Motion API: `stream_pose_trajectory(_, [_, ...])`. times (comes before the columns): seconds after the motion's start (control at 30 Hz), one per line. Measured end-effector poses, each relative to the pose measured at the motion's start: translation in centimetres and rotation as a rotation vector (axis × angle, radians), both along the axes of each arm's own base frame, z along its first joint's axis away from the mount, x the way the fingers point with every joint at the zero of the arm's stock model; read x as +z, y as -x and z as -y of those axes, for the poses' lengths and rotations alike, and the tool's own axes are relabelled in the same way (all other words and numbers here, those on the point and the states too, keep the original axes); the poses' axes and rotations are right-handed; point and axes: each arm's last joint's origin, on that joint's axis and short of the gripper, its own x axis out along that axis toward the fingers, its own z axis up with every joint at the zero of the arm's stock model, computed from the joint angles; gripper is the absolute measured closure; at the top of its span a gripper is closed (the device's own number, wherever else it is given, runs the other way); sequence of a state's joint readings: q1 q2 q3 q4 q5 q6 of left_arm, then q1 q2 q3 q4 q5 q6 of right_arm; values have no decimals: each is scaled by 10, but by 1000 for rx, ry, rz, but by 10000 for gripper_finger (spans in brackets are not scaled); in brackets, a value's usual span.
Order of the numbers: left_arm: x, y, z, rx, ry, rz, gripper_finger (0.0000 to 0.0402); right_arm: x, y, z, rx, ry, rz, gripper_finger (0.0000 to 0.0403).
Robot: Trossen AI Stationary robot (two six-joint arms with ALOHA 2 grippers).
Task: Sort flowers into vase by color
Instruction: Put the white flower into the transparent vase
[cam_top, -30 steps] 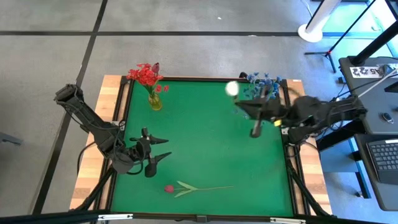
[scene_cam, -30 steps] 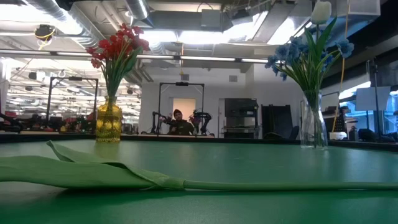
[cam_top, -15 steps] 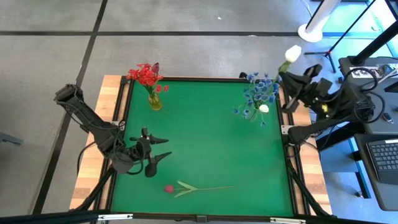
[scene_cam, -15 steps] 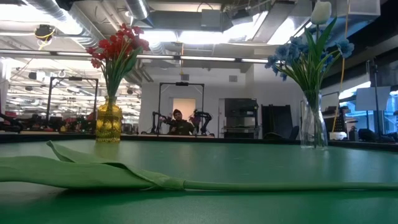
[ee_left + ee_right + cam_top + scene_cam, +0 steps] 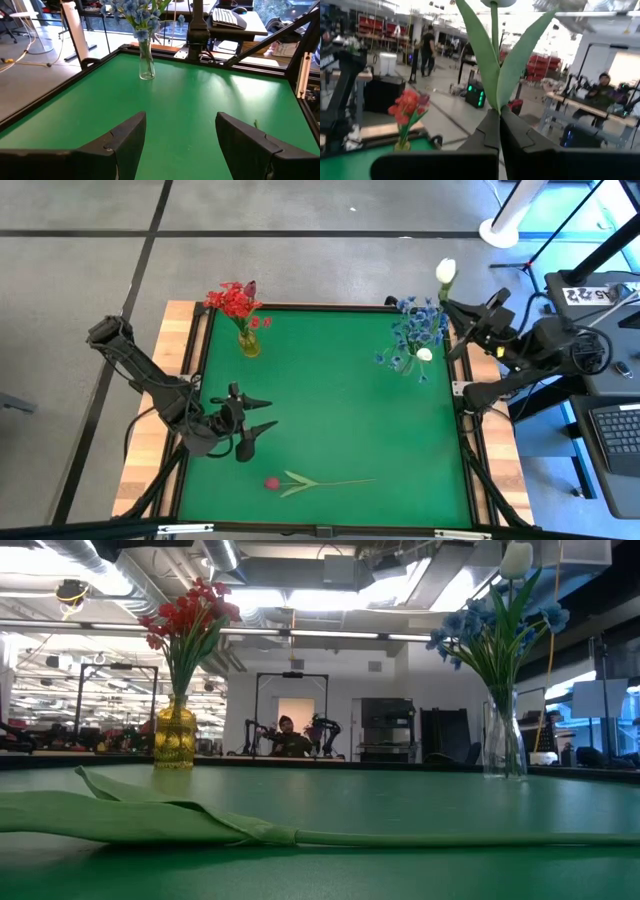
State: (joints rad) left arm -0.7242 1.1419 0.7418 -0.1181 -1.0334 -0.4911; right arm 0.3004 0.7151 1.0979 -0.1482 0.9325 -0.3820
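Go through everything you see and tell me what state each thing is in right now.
Right gripper: shut on the white tulip, past the table's far right corner.
White tulip: held upright.
Left gripper: open, empty, over the mat.
Red-pink flower: lying flat on the mat.
Yellow vase: upright, holds red flowers.
Clear vase: upright, holds blue flowers.

Seen from directly overhead, the high camera takes in the whole green table [image 5: 330, 400], both arms and the grey floor around it. The low camera sits at tabletop level, close to a leaf lying in its foreground, and looks across to the yellow vase of red flowers [image 5: 176, 735] and the glass vase of blue flowers [image 5: 503, 745], both also in the overhead view. The left wrist camera faces that same glass vase across the table. The right wrist camera, raised high, looks toward the red flowers [image 5: 408, 107] and the room beyond.
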Motion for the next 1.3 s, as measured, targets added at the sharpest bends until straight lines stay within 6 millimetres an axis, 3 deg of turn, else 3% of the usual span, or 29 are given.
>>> stream_pose_trajectory(0.33, [0, 0, 0, 0, -1, -1, 168, -8, -2, -1, 49, -67, -21, 402])
stream_pose_trajectory(0.63, [0, 0, 0, 0, -1, -1, 168, -54, -23, -7, 22, -65, -65, 402])
stream_pose_trajectory(0.97, [0, 0, 0, 0, -2, -1, 168, -91, -12, -2, -74, 0, 4, 402])
stream_pose_trajectory(1.3, [0, 0, 0, 0, -2, -1, 168, -102, -8, -1, -127, 42, -13, 402])
